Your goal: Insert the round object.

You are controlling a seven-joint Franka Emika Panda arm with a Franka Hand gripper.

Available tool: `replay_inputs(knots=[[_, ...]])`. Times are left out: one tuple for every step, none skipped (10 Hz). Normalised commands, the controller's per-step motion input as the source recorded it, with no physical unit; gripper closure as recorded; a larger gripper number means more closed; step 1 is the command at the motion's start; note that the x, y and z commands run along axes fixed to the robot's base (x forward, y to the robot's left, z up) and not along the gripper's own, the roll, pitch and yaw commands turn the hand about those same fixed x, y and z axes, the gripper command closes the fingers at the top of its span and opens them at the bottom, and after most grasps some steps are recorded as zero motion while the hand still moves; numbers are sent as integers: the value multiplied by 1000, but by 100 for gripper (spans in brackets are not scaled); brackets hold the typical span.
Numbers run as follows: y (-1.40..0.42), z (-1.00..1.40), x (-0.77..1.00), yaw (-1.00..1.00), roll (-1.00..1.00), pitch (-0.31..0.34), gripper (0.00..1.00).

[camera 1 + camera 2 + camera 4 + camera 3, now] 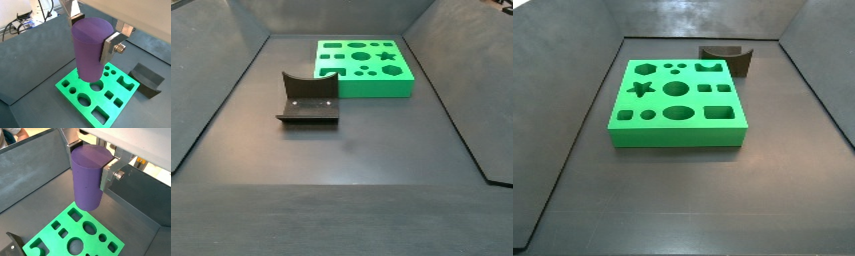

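Note:
My gripper (93, 32) is shut on the round object, a tall smooth purple cylinder (90, 52), which also shows in the other wrist view (87, 178). The silver fingers (111, 44) clamp its upper part from both sides and hold it upright. The green block (68, 86) with several shaped holes lies on the dark floor below it. The cylinder's lower end hangs over the block's edge region (59, 244), apart from it. Both side views show the block (680, 128) (372, 86) but not the gripper or the cylinder; they are above what those views take in.
The dark fixture (309, 100) with a curved notch stands on the floor beside the green block, also seen in a side view (727, 58) and in both wrist views (148, 80) (13, 245). Sloped dark walls (567, 120) ring the floor.

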Motion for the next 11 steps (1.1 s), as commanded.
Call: replay_inputs(knots=[[637,-1000,0,451,0,-46,100],[563,-1000,0,366,0,-43,100],[477,-1000,0,263,0,-49,100],[217,-1000,-114,0,0,-50,100],[111,-923,-300,0,0,-190,100],[129,-886,-283,-31,53,-189,100],[97,-963,-54,0,74,-137,100],[89,-991,0,0,0,-121,100],[123,-923,117,0,-111,-79,100],[234,-957,120,0,-103,-44,100],[200,-760,117,0,0,-6,100]])
